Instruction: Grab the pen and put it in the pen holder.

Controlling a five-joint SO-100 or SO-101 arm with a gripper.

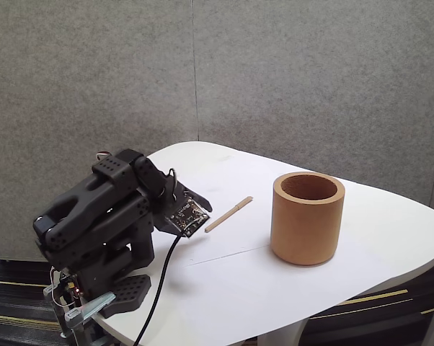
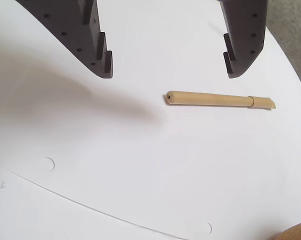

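Closest to me in the fixed view sits the black arm (image 1: pixel 94 231), folded low at the left front corner of the white table (image 1: pixel 332 288), its base clamped at the edge and a black cable (image 1: pixel 163 277) trailing down toward the floor. Just past the arm's elbow a small circuit board (image 1: pixel 187 216) faces outward near the wrist. Beyond that, the gripper (image 2: pixel 168 70) hangs above the tabletop with its two dark jaws partly open, nothing between them; the wrist view shows both fingertips (image 2: pixel 104 62) entering from the top edge, clear of the surface. Lying flat on the table just beyond those tips is the pen (image 2: pixel 219 99), a thin tan stick with a small hole in its blunt end and a seam near the other end; it is touched by neither jaw. From the fixed view the pen (image 1: pixel 228 214) rests between the arm and the pen holder (image 1: pixel 308 218), apart from both. That thick-walled brown cup stands upright to the right, mouth open. Farther back a grey fabric partition (image 1: pixel 275 79) closes off the scene
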